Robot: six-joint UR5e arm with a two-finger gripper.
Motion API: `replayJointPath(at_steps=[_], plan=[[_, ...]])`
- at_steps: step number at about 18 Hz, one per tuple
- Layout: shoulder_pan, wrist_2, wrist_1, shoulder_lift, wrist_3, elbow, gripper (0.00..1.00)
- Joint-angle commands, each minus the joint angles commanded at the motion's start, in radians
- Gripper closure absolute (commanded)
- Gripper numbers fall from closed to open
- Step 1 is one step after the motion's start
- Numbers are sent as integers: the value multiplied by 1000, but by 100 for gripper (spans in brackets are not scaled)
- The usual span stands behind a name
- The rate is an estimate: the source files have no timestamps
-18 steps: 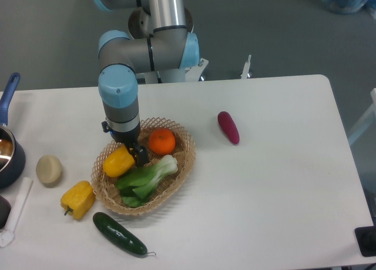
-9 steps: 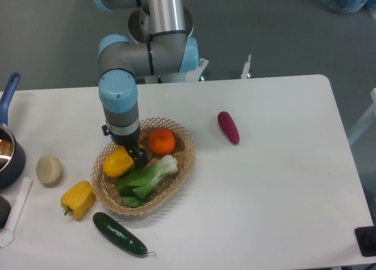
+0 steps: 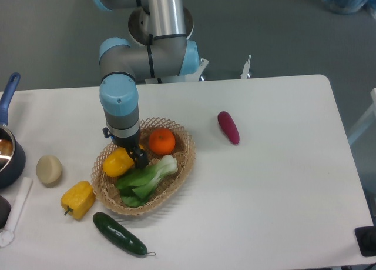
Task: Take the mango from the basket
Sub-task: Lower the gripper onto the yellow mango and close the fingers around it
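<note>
**Gripper down in basket at the mango**

My gripper (image 3: 137, 157) is low inside the basket (image 3: 183, 158), right at the mango's (image 3: 117, 162) right end. I come straight down because the fruit lies in a shallow dish with neighbours close by. One dark finger (image 3: 141, 158) shows beside the mango; the other is mostly hidden under my wrist, but I'm spread, not pinching it.

Mango: smooth, yellow-orange, elongated oval, in the basket's left part, near the rim. Rounded skin, likely slippery, so I'd judge a grip across the narrow width is best.

Basket: tan wicker, oval, shallow, open-weave rim. Orange (image 3: 161, 141) sits round just right of my finger; leafy bok choy (image 3: 144, 177) lies below, touching or nearly touching the mango.

Outside the basket: blocky yellow bell pepper (image 3: 77, 199), glossy cucumber (image 3: 119, 233).
</note>
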Motion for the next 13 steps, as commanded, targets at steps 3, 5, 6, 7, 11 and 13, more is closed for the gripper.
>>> replayJointPath(at_steps=[3,5,6,7,11,13], plan=[[-2,2,0,2,0,2,0],[-2,3,0,-3,0,2,0],[-2,3,0,-8,0,3,0],[-2,3,0,-9,0,5,0],[-2,3,2,-20,-23,14,0],[-8,3,2,-21,-26,15,0]])
